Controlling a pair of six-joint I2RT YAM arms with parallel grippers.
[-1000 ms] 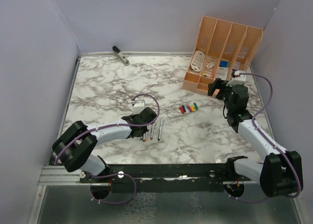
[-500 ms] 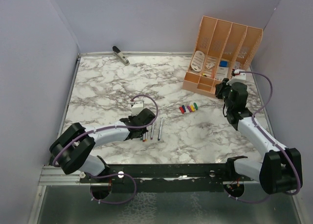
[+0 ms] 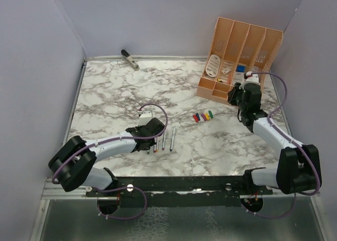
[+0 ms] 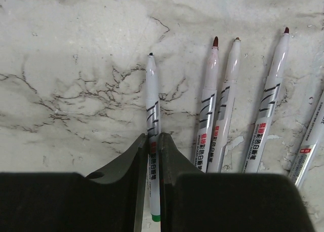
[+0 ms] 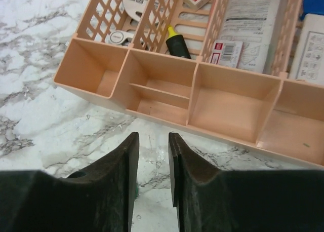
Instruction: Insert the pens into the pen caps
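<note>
From the left wrist, the lower barrel of the gripped pen shows between the left fingers, down to its green end at 6 o'clock. The three pens beside it lose their rear ends behind the gripper body, and a fifth pen is cut by the 3 o'clock edge. From above, the pen caps are small but can be counted. The organizer runs off the right wrist view at 12 and 3 o'clock.
</note>
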